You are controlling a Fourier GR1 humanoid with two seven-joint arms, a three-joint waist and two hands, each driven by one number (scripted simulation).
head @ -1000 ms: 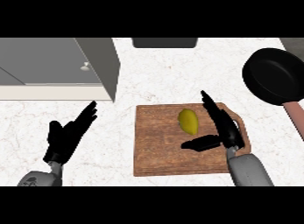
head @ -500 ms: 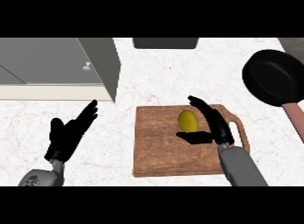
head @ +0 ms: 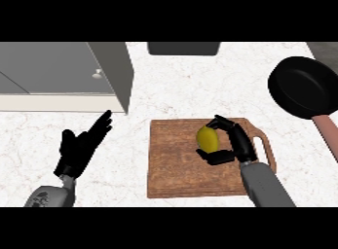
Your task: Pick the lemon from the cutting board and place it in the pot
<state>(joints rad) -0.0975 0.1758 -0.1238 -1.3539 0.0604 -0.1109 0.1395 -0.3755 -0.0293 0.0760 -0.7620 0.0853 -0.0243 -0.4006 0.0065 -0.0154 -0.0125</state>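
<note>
Right now, in the head view, the lemon (head: pixel 208 139) lies on the cutting board (head: pixel 177 170), toward its upper right part, and the right hand (head: pixel 229 146) is wrapped against it — fingers curled over the top and right side, thumb coming in under the lower end. It reads as a closing grasp, with the fruit not yet lifted off the wood. The left hand (head: pixel 82 146) rests at the lower left over the counter (head: pixel 178 82), fingers straight and spread, holding nothing.

The pot (head: pixel 306 88) — a black, shallow vessel with a pinkish handle (head: pixel 334 143) — sits well apart at the upper right, off the board.

To do this step well, I would let the fingers and thumb settle on opposite sides of the lemon before any lift, since a rounded fruit is likely to roll out of a lopsided pinch. Raise it straight up enough to clear the board's handle loop (head: pixel 261 148), then carry it right and away toward the pot, keeping clear of the long handle.
</note>
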